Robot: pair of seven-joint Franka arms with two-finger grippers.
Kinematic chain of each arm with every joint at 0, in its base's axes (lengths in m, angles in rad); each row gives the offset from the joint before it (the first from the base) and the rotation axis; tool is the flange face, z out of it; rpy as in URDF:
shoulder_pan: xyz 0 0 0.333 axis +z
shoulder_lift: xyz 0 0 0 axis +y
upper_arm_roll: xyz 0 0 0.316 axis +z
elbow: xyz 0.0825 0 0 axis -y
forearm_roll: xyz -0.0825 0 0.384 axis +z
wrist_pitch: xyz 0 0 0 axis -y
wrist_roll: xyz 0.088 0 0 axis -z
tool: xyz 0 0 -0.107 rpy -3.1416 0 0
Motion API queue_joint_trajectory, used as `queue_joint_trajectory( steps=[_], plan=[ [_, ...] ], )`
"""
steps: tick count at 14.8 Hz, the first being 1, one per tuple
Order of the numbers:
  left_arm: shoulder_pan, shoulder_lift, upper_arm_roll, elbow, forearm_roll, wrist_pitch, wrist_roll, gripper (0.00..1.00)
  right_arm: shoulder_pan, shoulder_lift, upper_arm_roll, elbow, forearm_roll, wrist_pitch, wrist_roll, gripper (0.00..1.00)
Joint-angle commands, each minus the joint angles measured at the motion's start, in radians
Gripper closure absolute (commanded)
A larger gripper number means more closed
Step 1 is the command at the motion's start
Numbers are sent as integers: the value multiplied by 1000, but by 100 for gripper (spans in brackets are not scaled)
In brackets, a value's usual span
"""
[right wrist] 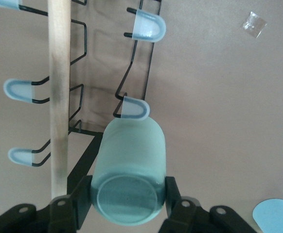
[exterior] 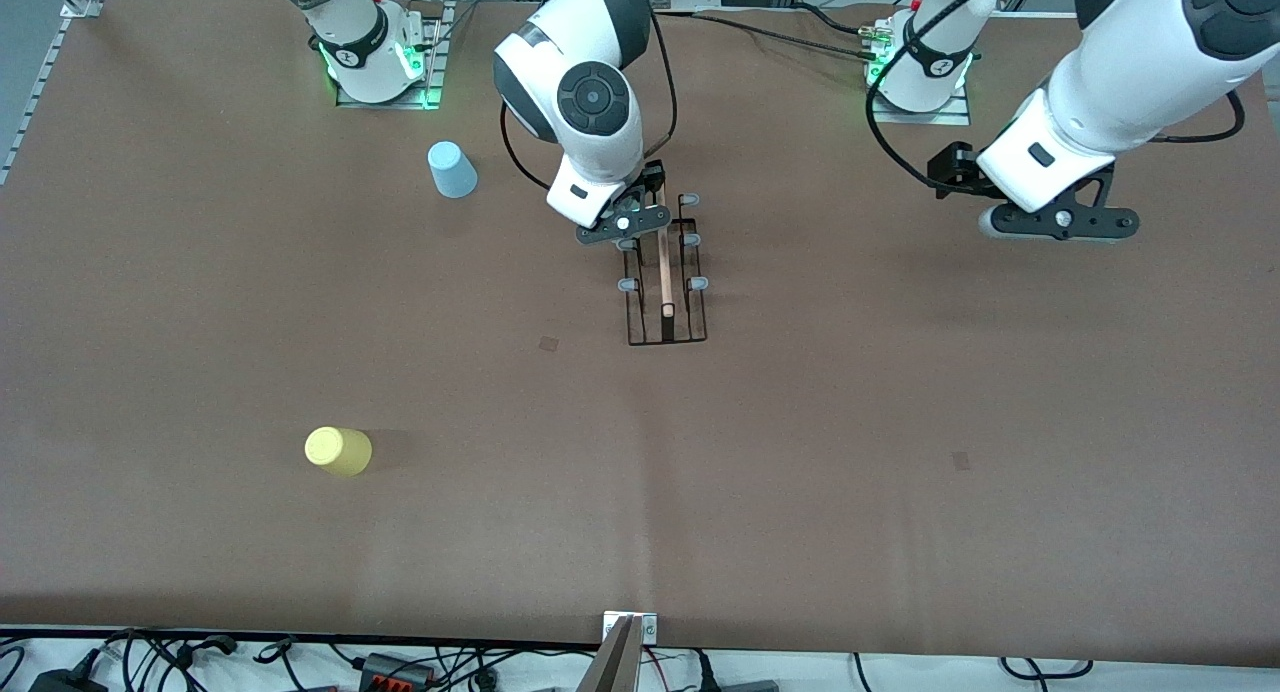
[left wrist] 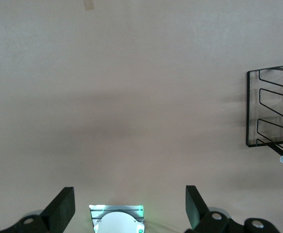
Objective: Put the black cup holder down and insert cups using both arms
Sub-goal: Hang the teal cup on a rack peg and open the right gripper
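- Yellow cup [exterior: 338, 450] is lying nearest the camera on the table [exterior: 900, 472].
- Right pincer [right wrist: 127, 204] is clamping the green cup [right wrist: 129, 170] over the rack [exterior: 665, 282].
- Left pincer [left wrist: 129, 211] is waiting, fingers apart.

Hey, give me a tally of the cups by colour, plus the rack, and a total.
Pale green cup: 1, held in the right tool over the rack
Light blue cup: 1
Yellow cup: 1
Black wire rack: 1
Total: 4
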Motion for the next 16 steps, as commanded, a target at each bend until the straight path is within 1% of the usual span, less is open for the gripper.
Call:
queue_joint_trajectory(
  steps=[1,6,8,9,10,11,13,15,16],
  plan=[
    [18,-22,-2,-8,-17,-12,17,0,11,20,-8,11,12,7,14,70],
    [13,-22,-4,-8,-55,-9,17,0,11,41,-8,12,12,45,15,70],
    [12,-25,-5,-10,-57,-27,19,0,13,49,-8,14,12,46,15,70],
    [9,-28,-8,-18,-65,-50,19,0,11,49,-8,14,12,46,15,64],
    [3,-29,-39,-21,-66,-53,19,0,11,49,-8,14,12,46,17,35],
    [10,-28,-91,-27,-66,-44,17,0,9,48,-9,17,12,46,21,0],
    [21,-19,-99,-21,-71,-18,4,0,3,44,-9,34,12,39,35,0],
    [85,-8,-102,-18,-77,49,23,0,5,26,-15,61,12,27,49,0],
    [99,-10,-108,-18,-76,42,19,0,0,17,-17,77,12,13,58,0]
  ],
)
